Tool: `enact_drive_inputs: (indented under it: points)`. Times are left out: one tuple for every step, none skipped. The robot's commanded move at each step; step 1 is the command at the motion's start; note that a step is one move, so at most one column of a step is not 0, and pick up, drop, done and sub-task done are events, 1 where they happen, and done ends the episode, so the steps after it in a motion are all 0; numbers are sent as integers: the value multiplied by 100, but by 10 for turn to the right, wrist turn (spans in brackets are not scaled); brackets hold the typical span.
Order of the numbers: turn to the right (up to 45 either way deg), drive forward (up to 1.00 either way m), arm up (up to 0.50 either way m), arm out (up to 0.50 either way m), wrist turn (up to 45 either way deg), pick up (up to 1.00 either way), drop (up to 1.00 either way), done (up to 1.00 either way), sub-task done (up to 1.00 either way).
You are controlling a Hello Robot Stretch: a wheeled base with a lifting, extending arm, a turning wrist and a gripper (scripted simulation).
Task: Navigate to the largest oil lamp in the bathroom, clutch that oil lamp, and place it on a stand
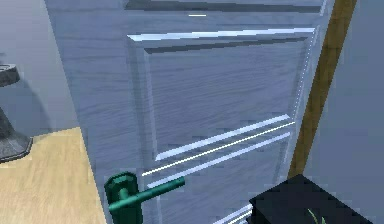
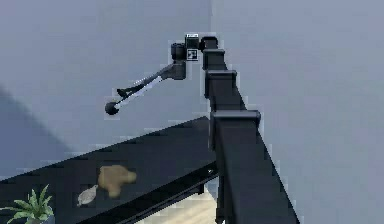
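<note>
The forward view faces a grey panelled door (image 1: 220, 90) with a green handle (image 1: 135, 195), a grey flared pedestal (image 1: 10, 120) at its left edge; the arm side view has the gripper (image 2: 117, 99) against bare wall, holding nothing; lower stands a black table (image 2: 160, 155) bearing a tan lump (image 2: 115, 178).

Forward view: pale grey-blue panelled door with wood-grain finish (image 1: 220, 90), seen close up. Green metal lever handle (image 1: 135, 193) low on the door's left side. Brown wooden door-frame strip (image 1: 322, 85) along the door's right edge, plain grey wall (image 1: 362, 110) beyond it. Light wooden floor (image 1: 50, 180) at lower left, with a dark grey flared pedestal base (image 1: 10, 135) standing on it at the left edge. Arm side view: long black flat-topped table (image 2: 150, 155) against a grey-blue wall (image 2: 70, 60). On it lie a small green leafy plant (image 2: 30, 207), a tan lumpy object (image 2: 117, 178) and, just left of that, a smaller pale object (image 2: 88, 195); neither can be identified.
</note>
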Motion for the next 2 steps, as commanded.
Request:
enact_drive_inputs:
  points:
    - [0,0,0,-8,0,0,0,0,0]
    - [0,0,0,0,0,0,0,100,0]
